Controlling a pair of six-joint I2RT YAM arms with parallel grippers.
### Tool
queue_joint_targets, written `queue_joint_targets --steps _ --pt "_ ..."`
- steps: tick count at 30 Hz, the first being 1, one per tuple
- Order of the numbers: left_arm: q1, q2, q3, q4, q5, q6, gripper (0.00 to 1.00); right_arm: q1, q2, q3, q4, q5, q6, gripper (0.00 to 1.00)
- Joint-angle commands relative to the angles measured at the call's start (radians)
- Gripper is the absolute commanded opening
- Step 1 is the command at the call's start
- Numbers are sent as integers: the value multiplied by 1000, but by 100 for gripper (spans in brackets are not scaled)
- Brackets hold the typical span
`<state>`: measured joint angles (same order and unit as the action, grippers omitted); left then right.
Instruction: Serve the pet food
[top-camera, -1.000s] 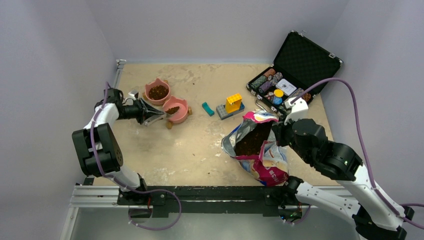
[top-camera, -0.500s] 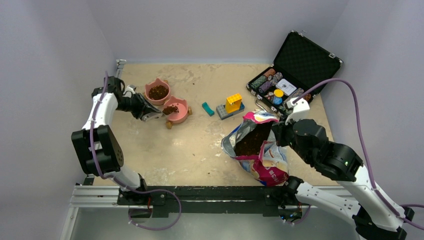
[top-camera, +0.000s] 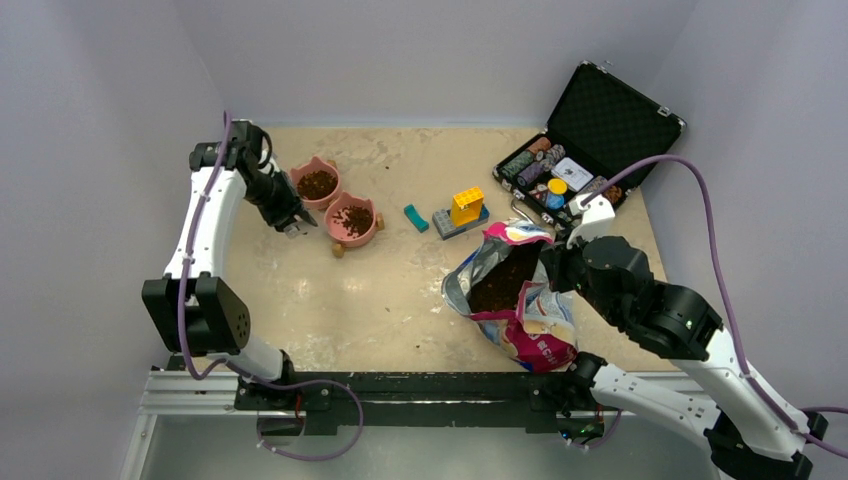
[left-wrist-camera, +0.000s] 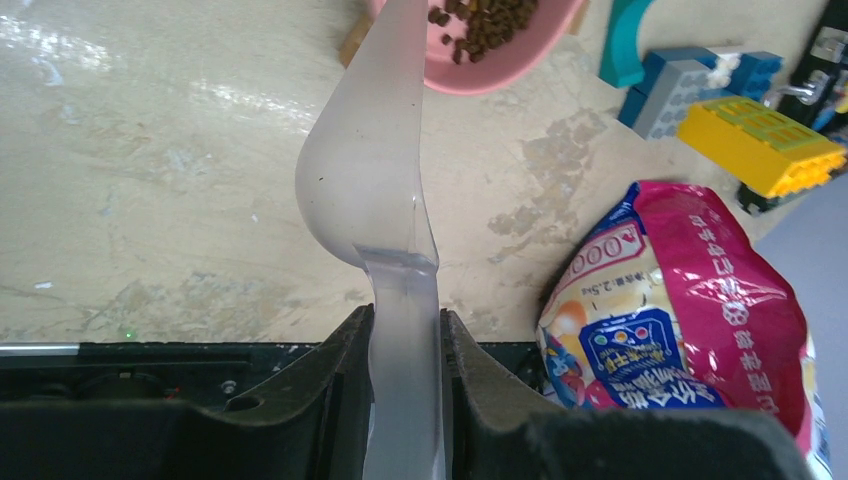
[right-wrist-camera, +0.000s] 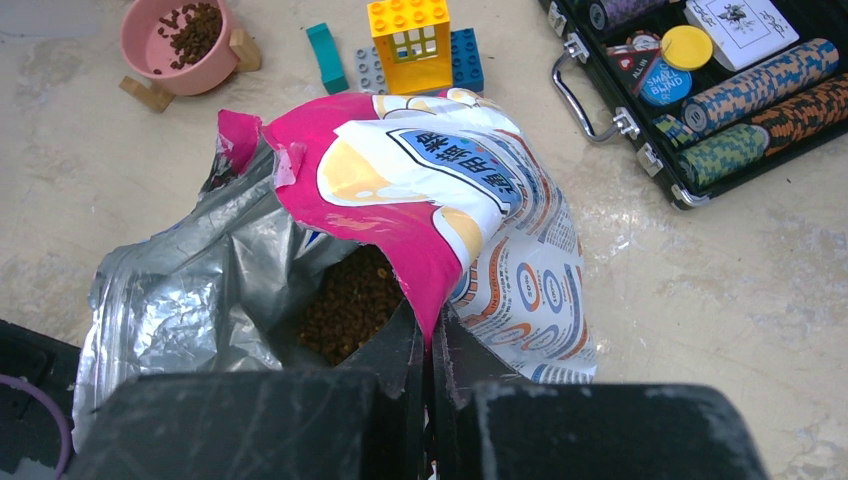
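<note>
Apparently dry, small dark-brown kibble (right-wrist-camera: 345, 303) lies inside the open bag (right-wrist-camera: 452, 185).

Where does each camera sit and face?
Top external: above and behind the arms, looking down on the table; both show.
Left wrist: on the left gripper, looking along its held scoop towards a pink bowl.
Right wrist: on the right gripper, looking into the bag it pinches.
Shared: both wrist views show that bag and bowl.

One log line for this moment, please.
left gripper: shut on scoop, scoop looks empty | right gripper: shut on bag rim, bag open | pink bowl: holds kibble
</note>
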<state>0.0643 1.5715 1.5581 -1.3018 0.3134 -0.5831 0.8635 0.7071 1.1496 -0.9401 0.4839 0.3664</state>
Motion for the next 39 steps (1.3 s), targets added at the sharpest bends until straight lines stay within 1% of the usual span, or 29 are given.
queue_joint_targets --steps 1,3,5,7,12,14,15,18,19,20,22,25,28,31,33,35,37,38,39 --pt "-36 -86 47 24 167 -45 0 0 26 21 43 -17 -13 0" --pt "-113 -109 68 56 301 -73 0 0 58 67 13 -14 11 0" --pt "-195 -138 98 58 421 -67 0 0 53 67 52 -32 18 0" --pt "-259 -176 116 17 493 -59 0 -1 50 73 102 -77 -4 0" --pt "-362 -293 134 -82 544 -78 0 0 127 115 155 -112 -52 0" --pt "-400 -325 192 -155 536 -62 0 0 141 108 187 -129 -77 0" --pt "-419 -333 246 -195 521 -58 0 0 144 100 205 -142 -90 0" --pt "-491 -322 339 -284 492 -92 0 0 154 93 235 -169 -113 0" --pt "-532 -306 361 -301 467 -110 0 0 161 93 243 -180 -124 0" --pt "-593 -288 370 -297 437 -135 0 0 165 91 250 -191 -128 0" --pt "-680 -236 374 -279 396 -179 0 0 160 82 262 -201 -134 0" --pt "-778 -114 422 -287 331 -210 0 0 137 74 276 -199 -143 0" --pt "-807 20 481 -285 292 -211 0 1 115 85 271 -208 -148 0" --pt "-842 155 537 -239 313 -227 0 0 94 100 266 -228 -145 0" --pt "-877 264 608 -227 316 -227 0 0 77 106 268 -231 -143 0" --pt "-900 374 643 -247 321 -213 0 0 63 111 268 -237 -144 0" --pt "-913 449 595 -213 359 -171 0 1 55 129 266 -232 -134 0" --pt "-915 469 558 -207 347 -171 0 0 51 136 271 -229 -140 0" --pt "-914 478 524 -165 355 -181 0 0 47 136 276 -221 -143 0"
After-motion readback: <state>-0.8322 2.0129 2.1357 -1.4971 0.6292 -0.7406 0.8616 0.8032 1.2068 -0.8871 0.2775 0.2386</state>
